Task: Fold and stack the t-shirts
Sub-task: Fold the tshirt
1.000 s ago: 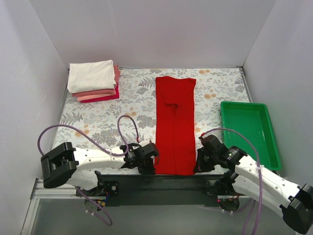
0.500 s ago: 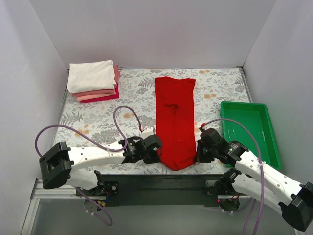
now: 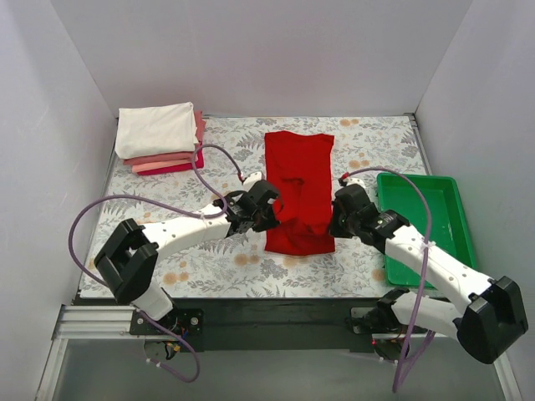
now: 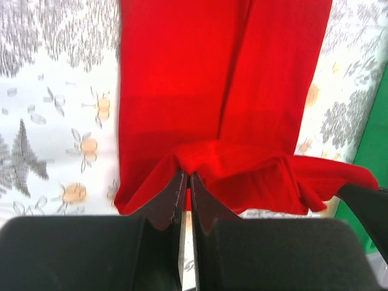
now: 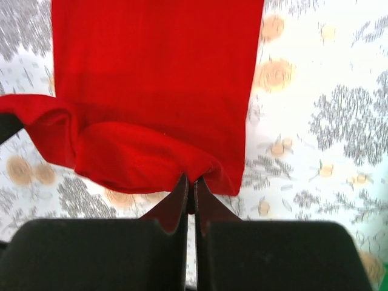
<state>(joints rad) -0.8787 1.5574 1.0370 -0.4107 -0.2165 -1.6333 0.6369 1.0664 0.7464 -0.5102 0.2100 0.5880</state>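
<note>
The bright red t-shirt (image 3: 298, 171) lies as a long strip on the flowered table, its near end lifted and doubled back over its middle. My left gripper (image 3: 272, 206) is shut on the near left corner (image 4: 188, 163). My right gripper (image 3: 334, 213) is shut on the near right corner (image 5: 200, 170). Both hold the hem a little above the cloth beneath. A stack of folded t-shirts (image 3: 160, 138), white on top with salmon pink and crimson below, sits at the far left corner.
A green plastic tray (image 3: 426, 225) stands at the right edge of the table, close to my right arm; its edge shows in the left wrist view (image 4: 379, 139). White walls close in the table on three sides.
Both grippers have carried the red t-shirt's near hem away from the table's front edge toward the far side, folding the strip over itself. The folded stack has not moved.
</note>
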